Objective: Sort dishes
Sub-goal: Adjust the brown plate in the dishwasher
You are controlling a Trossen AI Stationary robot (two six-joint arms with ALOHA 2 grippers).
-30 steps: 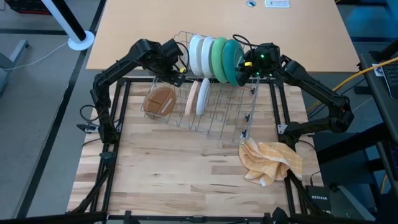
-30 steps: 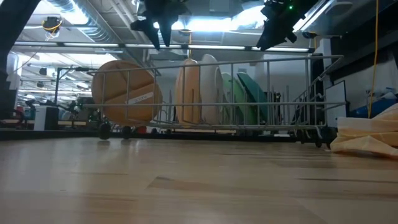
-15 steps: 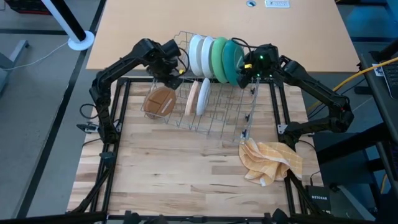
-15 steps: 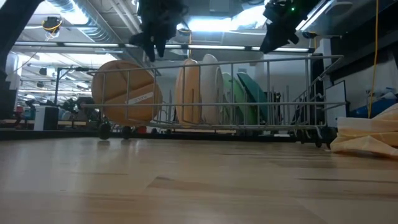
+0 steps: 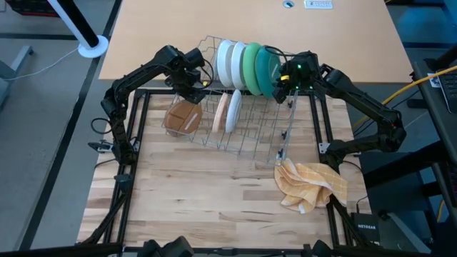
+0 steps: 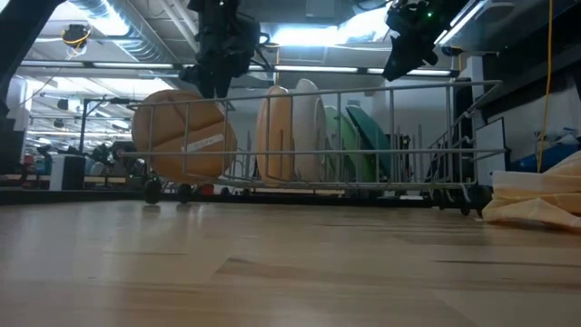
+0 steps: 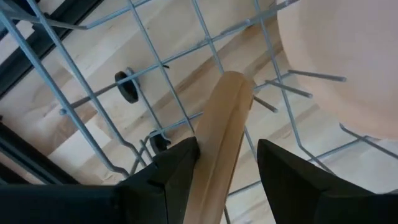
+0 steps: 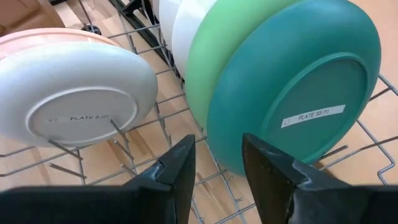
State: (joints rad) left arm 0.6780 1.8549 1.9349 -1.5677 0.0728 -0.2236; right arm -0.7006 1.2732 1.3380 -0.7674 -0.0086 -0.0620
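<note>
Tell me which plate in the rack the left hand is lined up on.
The brown plate at the wire rack's left end: its rim sits between the left hand's open fingers. The white and green plates stand farther right.

We see bare table (image 5: pixel 214 207) before wire rack (image 5: pixel 246 132); plates (image 5: pixel 246 64) crowd far end, yellow cloth (image 5: pixel 312 183) blocks near-right corner
</note>
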